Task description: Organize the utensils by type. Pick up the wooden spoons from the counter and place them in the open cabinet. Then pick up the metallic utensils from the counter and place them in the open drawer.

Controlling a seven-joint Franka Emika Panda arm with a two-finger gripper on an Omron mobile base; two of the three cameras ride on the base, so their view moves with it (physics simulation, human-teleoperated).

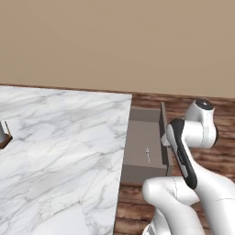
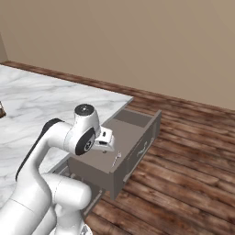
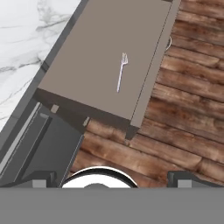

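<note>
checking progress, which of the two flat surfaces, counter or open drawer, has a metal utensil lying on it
The open drawer: a thin silvery fork lies on its grey-brown floor. The white marble counter carries no such utensil in view.

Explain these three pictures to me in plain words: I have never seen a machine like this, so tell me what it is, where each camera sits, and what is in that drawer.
The white jointed thing is a robot arm in a computer-rendered kitchen. Two cameras ride on its base, behind it to the left and right, looking forward and down. The third sits on its hand, looking along the gripper, whose two dark fingertips stand far apart at the bottom: it is open and holds nothing.

Below the hand is the open drawer, pulled out from under the counter, a white marble worktop. Inside lies one small metal fork, flat on the drawer floor. Beyond is a wooden floor. A small brown object sits at the counter's far left edge; too little shows to name it.
</note>
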